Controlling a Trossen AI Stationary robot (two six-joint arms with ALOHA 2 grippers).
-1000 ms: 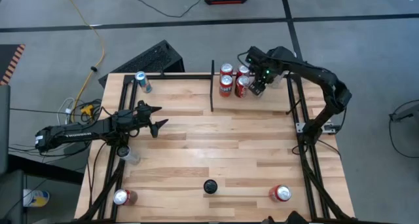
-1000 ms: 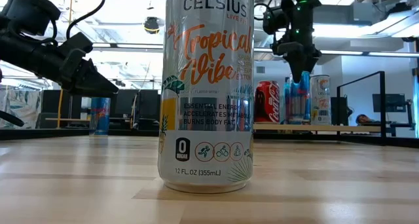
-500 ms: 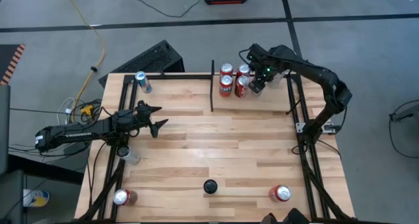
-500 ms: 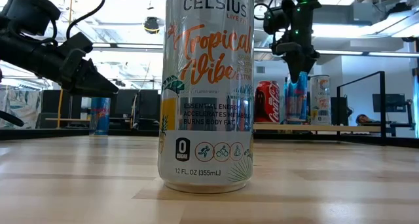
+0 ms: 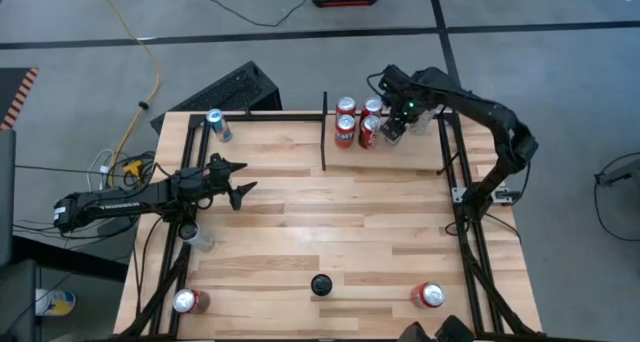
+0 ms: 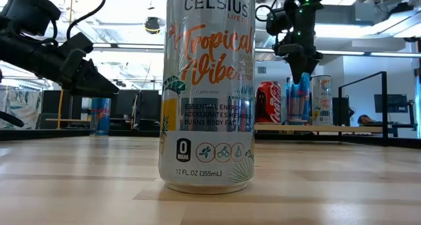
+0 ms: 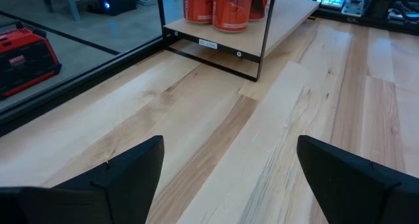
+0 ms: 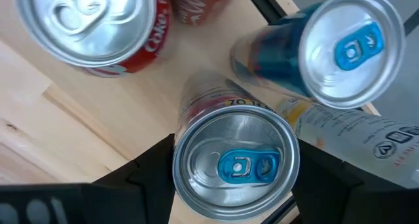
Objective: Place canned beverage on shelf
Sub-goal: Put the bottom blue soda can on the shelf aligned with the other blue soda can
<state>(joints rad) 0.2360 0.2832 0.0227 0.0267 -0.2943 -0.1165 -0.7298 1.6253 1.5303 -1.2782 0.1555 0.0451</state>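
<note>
Right wrist view: upright can point(image 8: 236, 164), axis vertical, between spread right fingers point(image 8: 150, 166).

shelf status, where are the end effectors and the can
Right end effector over the shelf, fingers straddling a blue-tab can, grip unclear. Left end effector open, waiting at the table's left side. Neighbouring cans crowd the spot.

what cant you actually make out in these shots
- Right gripper: the right wrist view shows its fingers either side of a blue-tab can on the shelf; contact cannot be told.
- That can in the high view: the right arm covers it.
- Low view: the Celsius can blocks the table's middle behind it.
- Red cans in the left wrist view: cut off by the picture's edge.
- Left gripper: open, holding nothing.
</note>
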